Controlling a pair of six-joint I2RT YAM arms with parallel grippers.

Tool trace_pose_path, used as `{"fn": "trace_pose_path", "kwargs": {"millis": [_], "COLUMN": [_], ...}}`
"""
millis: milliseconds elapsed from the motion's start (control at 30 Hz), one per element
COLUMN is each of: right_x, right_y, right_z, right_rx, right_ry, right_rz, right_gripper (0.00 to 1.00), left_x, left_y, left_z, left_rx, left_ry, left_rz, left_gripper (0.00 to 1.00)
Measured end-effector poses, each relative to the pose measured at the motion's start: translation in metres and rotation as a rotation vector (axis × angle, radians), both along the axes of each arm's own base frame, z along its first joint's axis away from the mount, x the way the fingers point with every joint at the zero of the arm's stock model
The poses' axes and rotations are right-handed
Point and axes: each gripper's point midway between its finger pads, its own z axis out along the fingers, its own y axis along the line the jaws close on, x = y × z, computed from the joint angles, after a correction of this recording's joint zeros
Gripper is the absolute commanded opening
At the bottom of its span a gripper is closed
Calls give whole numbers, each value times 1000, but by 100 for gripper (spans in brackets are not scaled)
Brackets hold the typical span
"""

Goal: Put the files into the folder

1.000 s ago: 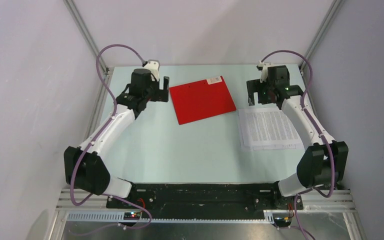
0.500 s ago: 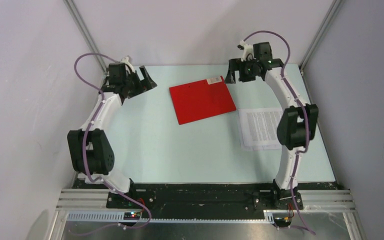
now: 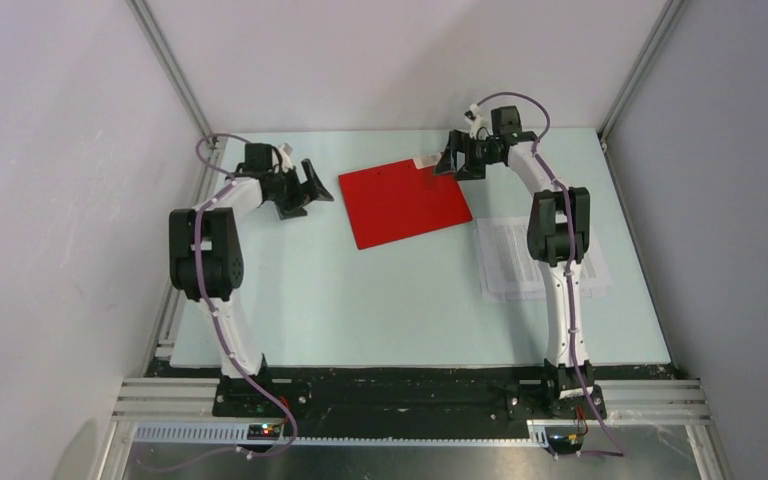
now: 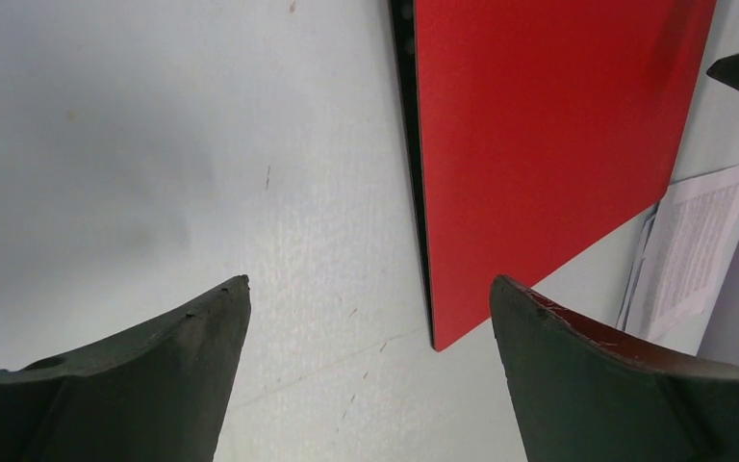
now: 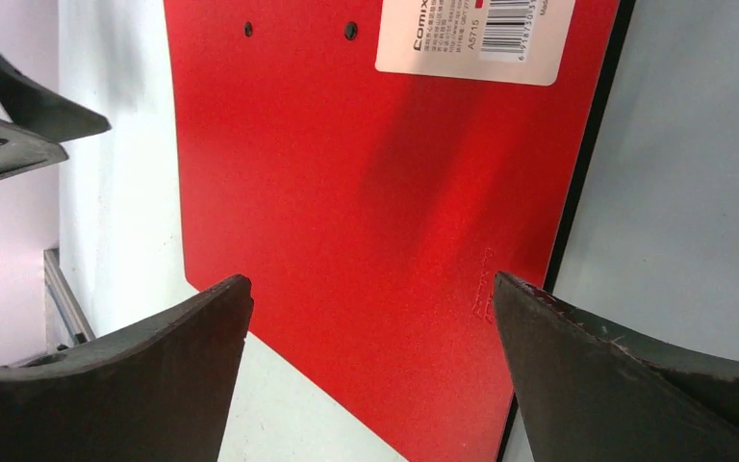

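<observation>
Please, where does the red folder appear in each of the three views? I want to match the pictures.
Top external: the red folder lies flat, slightly rotated, in the far centre.
Left wrist: folder upper right, one corner pointing down.
Right wrist: folder fills the centre, white label at top.
Shared landmark: the left end effector: left of the folder from above, upper left in right wrist, bottom in left wrist.

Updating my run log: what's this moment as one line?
folder closed, flat on table | papers outside, to its right | left jaws open, empty, near folder's left edge | right jaws open, empty, near label corner
</observation>
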Motion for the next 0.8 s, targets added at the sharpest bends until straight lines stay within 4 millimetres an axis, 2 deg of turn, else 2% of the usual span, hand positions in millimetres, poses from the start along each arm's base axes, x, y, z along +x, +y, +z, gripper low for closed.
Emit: {"fn": "trace_pose_path", "kwargs": {"millis": [167,400,533,667,800], "right_x": [3,24,31,30,28], "right_y": [1,-9,-12,-11,-7], "right_z": [3,10,0,-18,-24], "right_rx": [29,7,1,2,10], "right_ry": [-13,-78,-69,-18,10], "right_rz": [16,-27,-54,-73,-81], "right_gripper": [100,100,100,100,98], "left_x": [11,29,32,31,29], "left_y": [-16,-42,-49,-51,-49], "left_z": [-5,7,5,-1,-6], "left_rx": [6,50,98,134,160], "left_ry": [-21,-105,-129,-125,-118], "left_rz": [-72,-178,-220,-247,-253], "left_gripper": [98,98,98,98,98]}}
